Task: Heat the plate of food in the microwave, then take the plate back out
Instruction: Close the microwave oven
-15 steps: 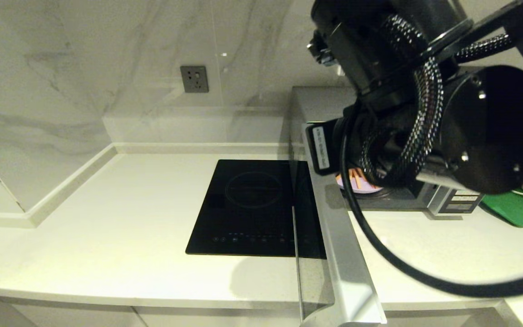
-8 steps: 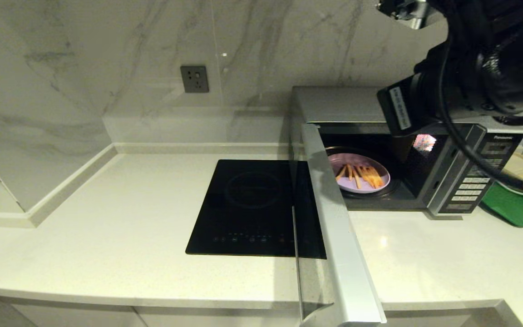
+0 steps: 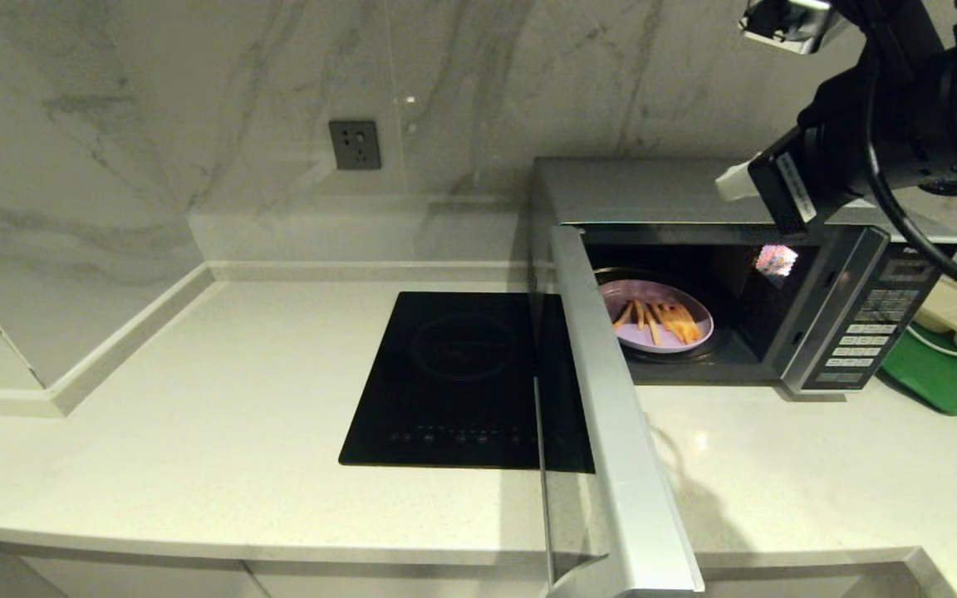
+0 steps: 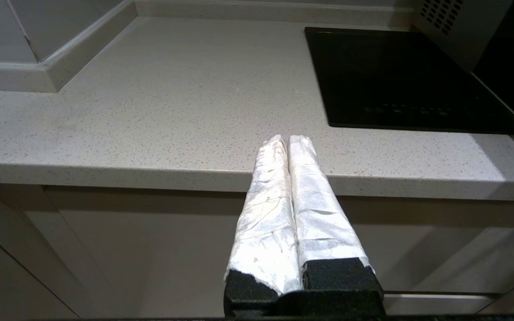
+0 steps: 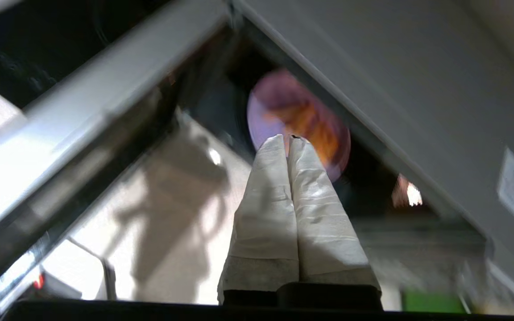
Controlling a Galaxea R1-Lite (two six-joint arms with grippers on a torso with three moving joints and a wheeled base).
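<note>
Plate of food (image 3: 655,315) inside open microwave (image 3: 844,316), centre right; right gripper (image 5: 288,139) closed, empty, upper right; left gripper (image 4: 288,139) closed, empty.

The microwave (image 3: 744,274) sits at about two o'clock on the counter (image 3: 196,399), backed against the wall. Its door (image 3: 611,415) swings out toward six o'clock, standing wide open. Inside the cavity the plate of food (image 3: 655,316) rests on the turntable. Immediately at nine o'clock of the door lies the induction cooktop (image 3: 462,378), flat on the counter. At three o'clock of the microwave lies a tray (image 3: 948,378). A wall socket (image 3: 355,144) sits at twelve o'clock above the cooktop.
</note>
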